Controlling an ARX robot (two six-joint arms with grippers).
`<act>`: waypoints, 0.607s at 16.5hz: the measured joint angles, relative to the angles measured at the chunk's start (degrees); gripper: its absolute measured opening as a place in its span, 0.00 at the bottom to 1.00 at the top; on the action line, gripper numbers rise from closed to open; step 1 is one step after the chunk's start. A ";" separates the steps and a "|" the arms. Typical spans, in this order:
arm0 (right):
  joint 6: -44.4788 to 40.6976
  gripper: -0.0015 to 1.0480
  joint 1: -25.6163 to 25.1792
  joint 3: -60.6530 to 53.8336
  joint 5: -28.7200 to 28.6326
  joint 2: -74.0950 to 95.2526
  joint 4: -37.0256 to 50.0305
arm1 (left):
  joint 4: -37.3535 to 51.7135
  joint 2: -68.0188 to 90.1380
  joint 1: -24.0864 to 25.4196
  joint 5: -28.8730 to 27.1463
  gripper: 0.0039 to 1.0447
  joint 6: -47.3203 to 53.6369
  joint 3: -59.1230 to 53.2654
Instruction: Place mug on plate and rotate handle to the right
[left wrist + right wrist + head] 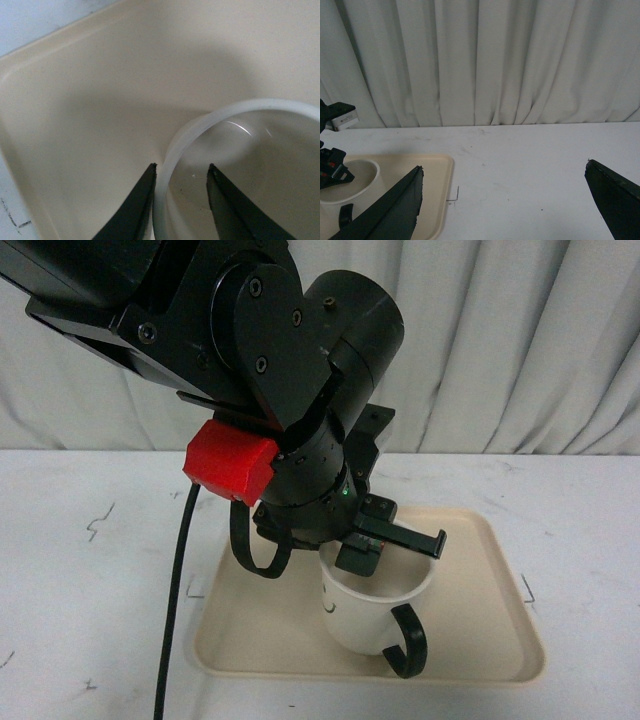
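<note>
the mug stands upright on the plate, near its middle, so the placing looks done. the handle points mostly toward the robot and only slightly right, so the turn seems unfinished. the left gripper straddles the mug's rim, one finger outside against the wall, the other inside with a gap, so it is parted, not clamped. the right gripper hangs spread wide and empty over the white table, off the plate's right edge.
</note>
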 joint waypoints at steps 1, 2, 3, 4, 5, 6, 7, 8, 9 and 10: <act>0.00 0.94 0.00 0.00 0.00 0.00 0.00 | -0.17 -0.44 0.15 0.44 0.39 0.00 0.09; 0.00 0.94 0.00 0.00 0.00 0.00 0.00 | -0.57 -1.90 0.28 0.57 0.51 0.00 0.04; 0.00 0.94 0.00 0.00 0.00 0.00 0.02 | -0.57 -4.13 0.44 1.51 0.61 0.02 -0.24; 0.00 0.94 0.00 0.00 0.00 0.00 0.00 | 0.11 -8.22 0.81 1.51 0.73 0.09 -1.46; 0.00 0.94 0.00 0.00 0.00 0.00 0.00 | 2.78 -13.31 1.33 1.53 0.85 0.31 -3.61; 0.00 0.94 0.00 0.00 0.00 0.00 0.02 | 9.66 -18.32 2.08 0.35 0.95 1.03 -7.13; 0.00 0.94 0.00 0.00 0.00 0.00 0.00 | 22.10 -25.79 3.82 -4.50 0.93 5.18 -14.32; 0.00 0.94 0.00 0.00 0.02 0.00 0.00 | 25.27 -28.15 4.31 -5.86 0.93 6.43 -16.17; 0.00 0.94 0.00 0.00 -0.02 0.00 0.00 | 29.99 -30.16 5.18 -6.93 0.94 8.76 -17.00; 0.00 0.94 0.00 0.00 -0.02 0.02 0.04 | 31.12 -30.03 5.31 -7.41 0.94 9.81 -16.85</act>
